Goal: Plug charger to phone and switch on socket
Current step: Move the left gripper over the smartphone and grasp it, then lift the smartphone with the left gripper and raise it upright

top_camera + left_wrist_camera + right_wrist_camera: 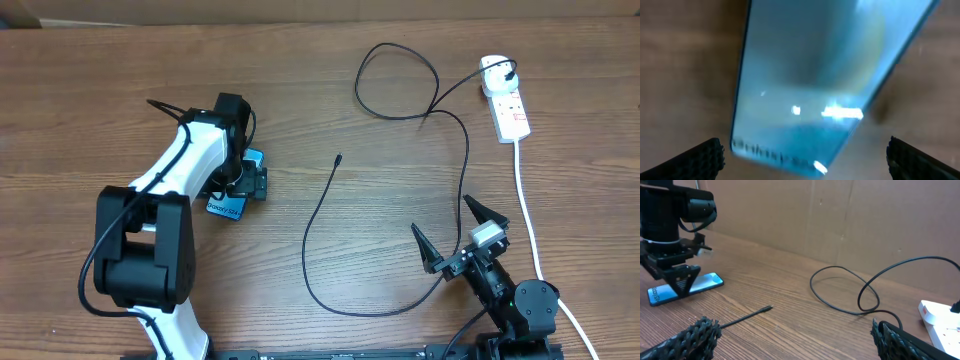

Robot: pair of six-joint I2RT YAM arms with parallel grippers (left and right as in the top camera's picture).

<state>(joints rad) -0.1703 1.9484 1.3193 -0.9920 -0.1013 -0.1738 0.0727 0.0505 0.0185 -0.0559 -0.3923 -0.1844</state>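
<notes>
- The phone (226, 207) lies flat on the table (120, 80), left of centre, beneath the left gripper (245, 182), whose fingers spread to either side of it.
- The charger (316, 212) has its connector tip near the table's middle, right of the phone and well apart from it.
- From the tip the cable runs toward the robot, curves right past the right gripper (440, 212), then goes back to a loop at the far side.
- Its plug adapter (494, 68) sits on the far end of the socket (511, 112), at the far right.
- The socket's cord (530, 220) runs toward the near edge, right of the right gripper.
</notes>
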